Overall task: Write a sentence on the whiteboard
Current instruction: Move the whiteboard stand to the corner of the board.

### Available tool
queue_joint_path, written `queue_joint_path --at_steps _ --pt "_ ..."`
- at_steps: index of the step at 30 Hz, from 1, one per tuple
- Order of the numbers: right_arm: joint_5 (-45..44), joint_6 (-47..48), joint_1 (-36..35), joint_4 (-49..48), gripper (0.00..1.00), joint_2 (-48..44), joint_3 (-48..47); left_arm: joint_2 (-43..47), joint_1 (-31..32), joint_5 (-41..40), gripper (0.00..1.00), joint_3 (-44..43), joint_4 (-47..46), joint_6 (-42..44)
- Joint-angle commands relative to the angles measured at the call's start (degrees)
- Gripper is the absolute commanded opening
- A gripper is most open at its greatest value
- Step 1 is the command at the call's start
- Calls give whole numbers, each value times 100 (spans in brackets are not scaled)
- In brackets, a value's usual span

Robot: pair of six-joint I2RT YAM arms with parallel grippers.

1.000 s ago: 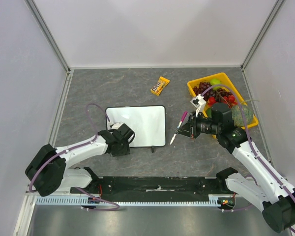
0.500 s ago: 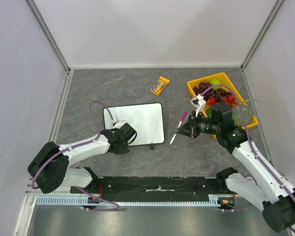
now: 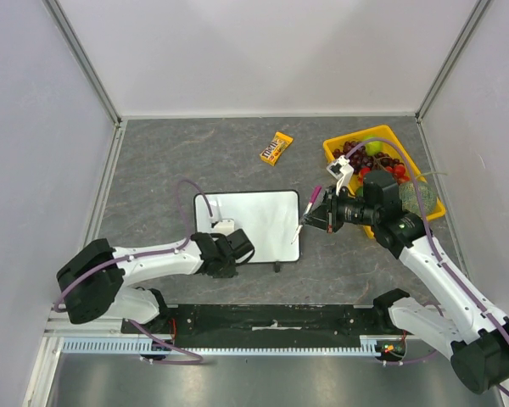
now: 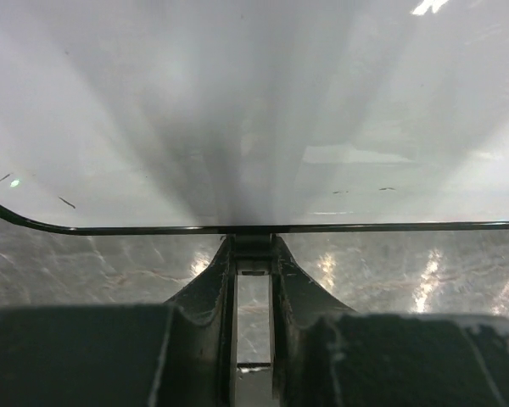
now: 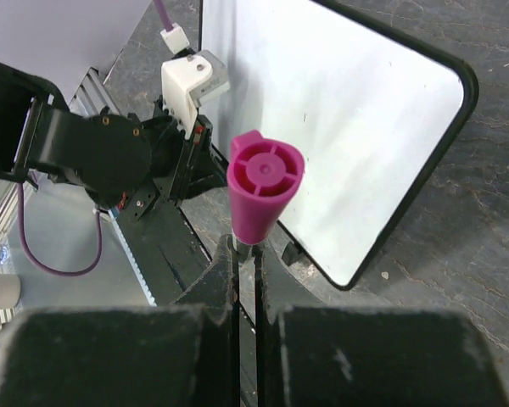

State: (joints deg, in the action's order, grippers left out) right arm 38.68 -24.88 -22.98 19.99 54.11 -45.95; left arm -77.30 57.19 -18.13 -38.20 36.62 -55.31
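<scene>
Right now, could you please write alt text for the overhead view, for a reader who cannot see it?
A whiteboard lies on a grey table: the left hand grips its near edge, the right hand holds a pink marker at its right edge. No writing shows on it.

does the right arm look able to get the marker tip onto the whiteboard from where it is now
Probably yes. The right gripper holds the marker with its tip down, right at the right edge of the whiteboard, and nothing lies between them.
</scene>
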Motion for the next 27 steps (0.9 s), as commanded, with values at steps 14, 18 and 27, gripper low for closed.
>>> queue_joint_path --at_steps 14,18,27 --pt "-62 124 22 -232 0 21 -160 -655 1110 503 2 -602 354 -1562" --pt "-53 124 22 -241 0 38 -142 -541 1163 617 8 -671 346 -1448" --pt "-9 89 4 -267 0 38 -124 -76 1277 846 47 -637 337 -1228"
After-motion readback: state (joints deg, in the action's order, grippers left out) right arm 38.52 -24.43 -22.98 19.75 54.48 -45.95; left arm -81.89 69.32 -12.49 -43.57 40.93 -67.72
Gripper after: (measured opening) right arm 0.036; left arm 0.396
